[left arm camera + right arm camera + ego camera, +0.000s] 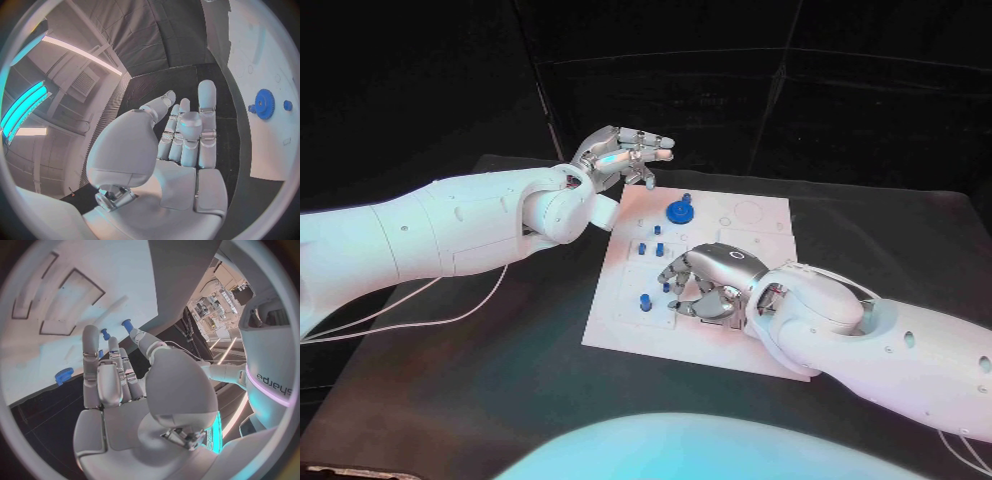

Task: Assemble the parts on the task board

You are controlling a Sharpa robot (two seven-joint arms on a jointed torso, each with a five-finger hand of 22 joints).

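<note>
The white task board lies in the middle of the black table. A blue gear stands on its far part, with several small blue pegs nearer along its left side. My left hand hangs above the board's far left corner with fingers apart and nothing in it; the left wrist view shows this hand with the gear beyond it. My right hand hovers palm down over the board's near middle, beside a peg. In the right wrist view its fingers are stretched out, empty, above pegs.
Shallow rectangular recesses and round outlines mark the board's far right part. Black table surrounds the board on all sides. A white cable trails from my left arm over the table's left side.
</note>
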